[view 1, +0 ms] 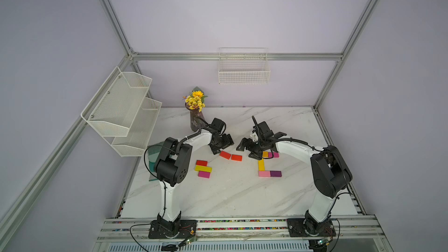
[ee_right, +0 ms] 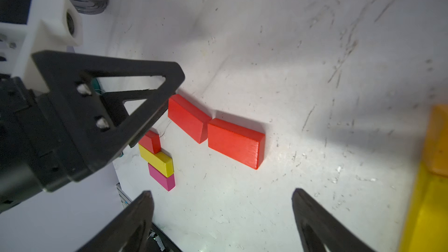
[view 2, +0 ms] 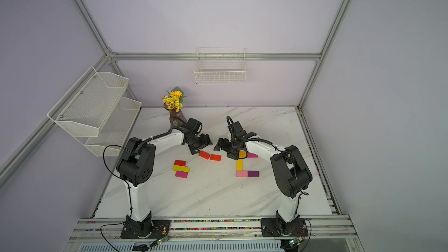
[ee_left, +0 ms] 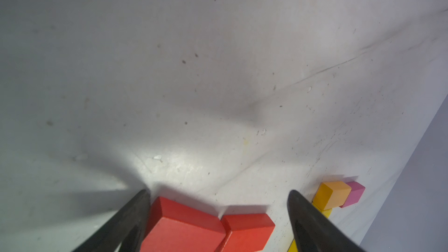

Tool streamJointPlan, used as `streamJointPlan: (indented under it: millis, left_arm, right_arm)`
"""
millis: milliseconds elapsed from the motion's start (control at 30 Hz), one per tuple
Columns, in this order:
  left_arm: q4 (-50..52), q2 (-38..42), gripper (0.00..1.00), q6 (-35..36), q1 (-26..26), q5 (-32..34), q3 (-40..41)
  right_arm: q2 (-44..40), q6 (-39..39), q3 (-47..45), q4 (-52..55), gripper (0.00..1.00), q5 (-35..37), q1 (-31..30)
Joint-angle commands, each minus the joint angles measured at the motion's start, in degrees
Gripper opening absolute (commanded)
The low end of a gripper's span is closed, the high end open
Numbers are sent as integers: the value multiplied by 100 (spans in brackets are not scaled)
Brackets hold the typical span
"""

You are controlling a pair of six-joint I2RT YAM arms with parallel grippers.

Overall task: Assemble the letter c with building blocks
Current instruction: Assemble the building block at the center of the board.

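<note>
Poising my left gripper (ee_left: 219,192), wide open and empty, by the red blocks (ee_left: 184,226) on the bench (view 1: 230,195); next I should drop and pinch one, while my right gripper (ee_right: 221,191) hangs open, empty, near the orange block (ee_left: 332,193)

Your L arm (view 1: 167,200) stands at near left, elbow raised, forearm reaching far and toward centre. Your R arm (view 1: 320,204) mirrors it from near right. Both wrists bend downward. L gripper (view 1: 224,147) is low, jaws spread wide, gripping nothing; its fingers (ee_left: 135,214) show apart in the left wrist view. R gripper (view 1: 247,152) faces it, jaws also wide & empty. The 2 grippers are near, not touching.
</note>
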State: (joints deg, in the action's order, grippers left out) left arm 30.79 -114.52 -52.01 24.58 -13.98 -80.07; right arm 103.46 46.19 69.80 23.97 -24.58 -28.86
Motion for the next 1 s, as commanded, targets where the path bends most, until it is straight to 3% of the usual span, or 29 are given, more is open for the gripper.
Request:
streamJointPlan:
  millis: [0, 967]
  left_arm:
    - [-63, 213, 89, -266, 71, -60, 169]
    - [-658, 576, 89, -1396, 337, -74, 995]
  right_arm:
    - [119, 5, 67, -134, 91, -51, 30]
    - [653, -94, 287, -186, 91, -283, 30]
